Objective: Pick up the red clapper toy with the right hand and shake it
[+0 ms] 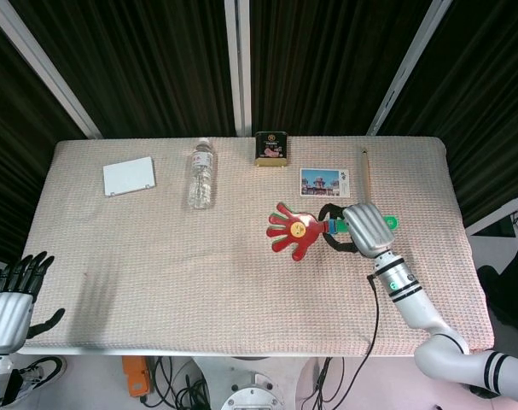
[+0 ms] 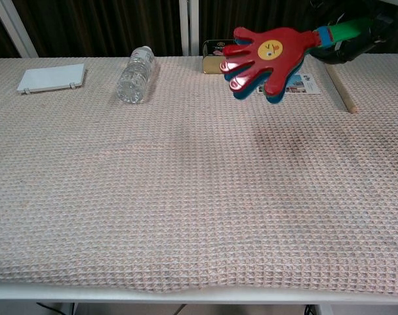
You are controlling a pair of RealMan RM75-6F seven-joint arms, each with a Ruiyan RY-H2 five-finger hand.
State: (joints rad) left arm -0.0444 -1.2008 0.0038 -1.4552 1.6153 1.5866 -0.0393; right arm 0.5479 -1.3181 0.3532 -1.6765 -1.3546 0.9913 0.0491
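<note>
The red clapper toy (image 1: 291, 228) is a hand-shaped paddle with a yellow face, blue layers beneath and a green handle. It hangs above the table right of centre, its palm pointing left. My right hand (image 1: 361, 228) grips its green handle. In the chest view the clapper toy (image 2: 267, 56) shows at the top right, tilted slightly down to the left, with the right hand (image 2: 372, 33) dark at the frame's corner. My left hand (image 1: 11, 299) hangs off the table's near left corner, fingers apart and holding nothing.
Along the far edge lie a white card case (image 1: 129, 177), a plastic water bottle (image 1: 201, 175) on its side, a small tin (image 1: 271, 148), a postcard (image 1: 324, 182) and a wooden stick (image 1: 366, 167). A black cable (image 1: 374, 307) runs off the front edge.
</note>
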